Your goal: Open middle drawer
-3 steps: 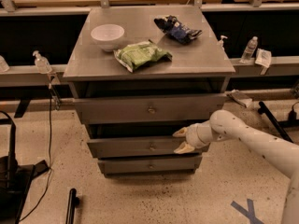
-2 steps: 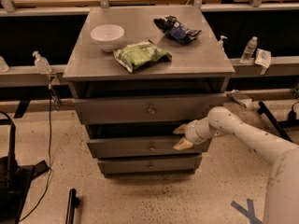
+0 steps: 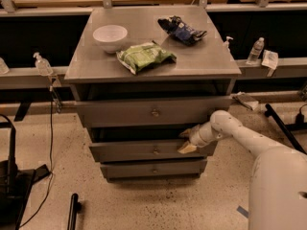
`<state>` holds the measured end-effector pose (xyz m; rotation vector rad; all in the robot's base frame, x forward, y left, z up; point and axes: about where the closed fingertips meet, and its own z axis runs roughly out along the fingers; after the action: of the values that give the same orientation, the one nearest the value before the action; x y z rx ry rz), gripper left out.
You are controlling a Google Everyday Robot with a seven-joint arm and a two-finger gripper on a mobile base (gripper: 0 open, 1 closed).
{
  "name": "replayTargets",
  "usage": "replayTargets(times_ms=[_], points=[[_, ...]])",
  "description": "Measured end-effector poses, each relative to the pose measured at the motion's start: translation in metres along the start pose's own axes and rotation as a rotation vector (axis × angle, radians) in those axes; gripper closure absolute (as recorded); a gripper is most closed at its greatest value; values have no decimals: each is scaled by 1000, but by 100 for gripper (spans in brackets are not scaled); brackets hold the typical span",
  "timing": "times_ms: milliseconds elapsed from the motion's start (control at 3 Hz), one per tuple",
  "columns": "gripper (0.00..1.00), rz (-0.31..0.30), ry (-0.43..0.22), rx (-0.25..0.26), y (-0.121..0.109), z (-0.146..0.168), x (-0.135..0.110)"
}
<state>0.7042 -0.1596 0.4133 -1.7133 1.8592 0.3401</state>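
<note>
Middle drawer [image 3: 129, 151] lies in the lower centre of the frame, as the second of three grey drawers under the counter [image 3: 201, 56]. A dark gap shows between it and the top drawer [image 3: 115, 113], which has the widest front. The lowest drawer [image 3: 129, 170] sits just below it. The white robot arm [image 3: 249, 138] comes in from the lower right corner and reaches left to the right part of the middle drawer.

On the counter, a green bag [image 3: 145, 56] lies near the middle. A white bowl [image 3: 110, 35] stands to its upper left, and a dark blue bag [image 3: 182, 30] lies to its upper right.

The claw [image 3: 186, 141] is at the drawer's upper edge, right of the small round knob [image 3: 155, 151]. It stands open. One of its tan fingers [image 3: 187, 149] is against the drawer front and the other is in the gap above. It carries nothing.
</note>
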Motion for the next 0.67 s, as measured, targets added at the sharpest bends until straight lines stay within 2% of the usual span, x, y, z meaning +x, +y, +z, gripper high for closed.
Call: replayTargets(times_ms=[333,667], points=[[47,5,-3,-23,17,7,2],[48,5,-3,-24,16,2,-2]])
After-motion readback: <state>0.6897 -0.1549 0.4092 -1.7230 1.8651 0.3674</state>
